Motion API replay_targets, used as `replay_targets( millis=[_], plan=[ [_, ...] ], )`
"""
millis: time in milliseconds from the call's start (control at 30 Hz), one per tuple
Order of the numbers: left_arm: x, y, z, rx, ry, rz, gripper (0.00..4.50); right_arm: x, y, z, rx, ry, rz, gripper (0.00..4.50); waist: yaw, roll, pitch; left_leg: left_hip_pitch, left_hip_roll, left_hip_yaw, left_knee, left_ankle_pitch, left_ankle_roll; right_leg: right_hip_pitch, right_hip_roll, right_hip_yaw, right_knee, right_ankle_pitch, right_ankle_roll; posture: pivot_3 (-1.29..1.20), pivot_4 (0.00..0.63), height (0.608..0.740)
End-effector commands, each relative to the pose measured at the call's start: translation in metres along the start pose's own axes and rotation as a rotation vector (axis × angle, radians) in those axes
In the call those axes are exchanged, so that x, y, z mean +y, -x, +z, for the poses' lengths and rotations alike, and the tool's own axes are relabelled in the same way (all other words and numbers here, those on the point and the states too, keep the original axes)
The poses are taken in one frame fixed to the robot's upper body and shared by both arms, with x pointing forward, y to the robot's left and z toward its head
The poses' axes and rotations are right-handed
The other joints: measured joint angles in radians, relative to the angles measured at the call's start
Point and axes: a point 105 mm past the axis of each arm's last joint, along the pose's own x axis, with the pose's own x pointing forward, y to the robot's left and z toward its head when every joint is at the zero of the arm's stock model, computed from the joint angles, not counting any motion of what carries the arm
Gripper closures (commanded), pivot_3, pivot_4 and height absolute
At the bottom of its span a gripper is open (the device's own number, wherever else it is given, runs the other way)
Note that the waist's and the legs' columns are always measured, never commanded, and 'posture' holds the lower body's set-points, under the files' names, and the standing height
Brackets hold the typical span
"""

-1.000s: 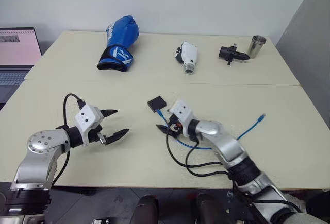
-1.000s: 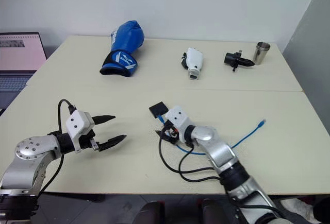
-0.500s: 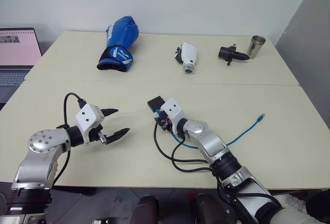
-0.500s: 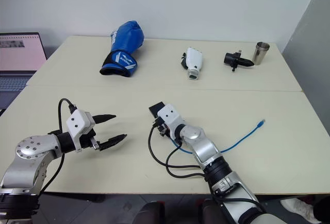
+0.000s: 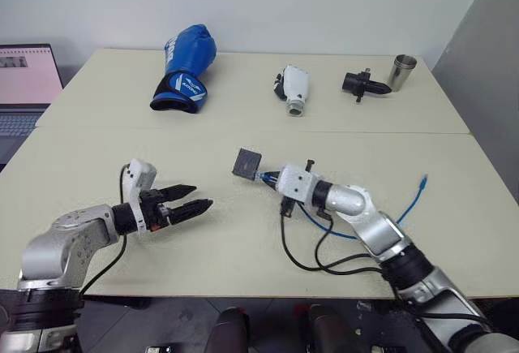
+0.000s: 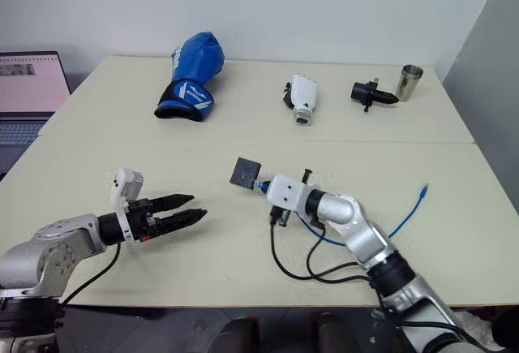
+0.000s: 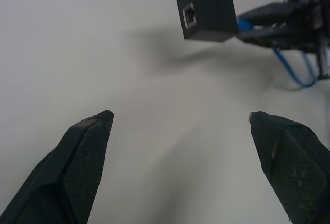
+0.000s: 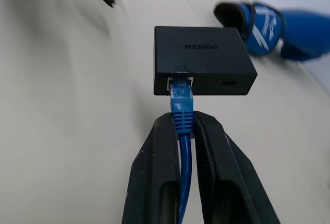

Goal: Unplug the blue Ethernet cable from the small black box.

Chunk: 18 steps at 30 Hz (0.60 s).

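the right gripper (image 8: 183, 126) is clamping the blue cable (image 8: 182, 112) just behind its plug, which is sitting in a port of the black box (image 8: 202, 62) marked "ugreen", lifted tilted above the desk (image 5: 243, 247) mid-front, while the left gripper (image 5: 195, 198) is hanging with fingers wide apart, holding nothing.

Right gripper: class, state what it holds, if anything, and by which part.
The right gripper is shut on the blue cable, pinching it just behind the plug, which sits in the black box. The box hangs off the table.
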Motion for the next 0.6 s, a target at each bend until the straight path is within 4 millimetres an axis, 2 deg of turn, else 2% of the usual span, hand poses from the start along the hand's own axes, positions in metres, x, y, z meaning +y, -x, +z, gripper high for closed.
replay_targets(
  millis=[33, 200, 367, 600],
  plan=[
    [-0.021, -0.004, 0.019, -0.035, 0.059, -0.118, 0.00, 0.002, 0.006, 0.030, -0.153, 0.110, 0.077, 4.37, 0.000, 0.000, 0.000, 0.001, 0.000, 0.000, 0.000, 0.000, 0.000, 0.001, 0.000, 0.000, 0.000, 0.000, 0.000, 0.00, 0.150, 0.740],
    [-0.042, -0.013, 0.031, -0.063, 0.114, -0.230, 0.00, -0.001, 0.008, 0.039, -0.216, 0.122, 0.121, 4.37, 0.000, 0.000, 0.000, 0.001, 0.000, 0.000, 0.000, 0.000, 0.000, 0.001, 0.000, 0.000, 0.000, 0.000, 0.000, 0.00, 0.150, 0.740],
    [-0.045, -0.019, 0.036, -0.094, 0.151, -0.257, 0.00, -0.009, 0.007, 0.056, -0.294, 0.145, 0.093, 4.37, 0.001, 0.000, 0.000, 0.001, 0.000, -0.001, 0.000, 0.000, 0.000, 0.001, 0.000, 0.000, 0.000, 0.000, 0.000, 0.00, 0.150, 0.740],
    [-0.046, -0.018, 0.040, -0.108, 0.183, -0.274, 0.00, -0.014, 0.008, 0.060, -0.319, 0.200, 0.081, 4.37, 0.003, 0.000, 0.000, 0.001, 0.000, 0.000, 0.001, 0.000, 0.000, 0.001, -0.001, 0.000, 0.000, 0.000, 0.000, 0.00, 0.150, 0.740]
  ],
)
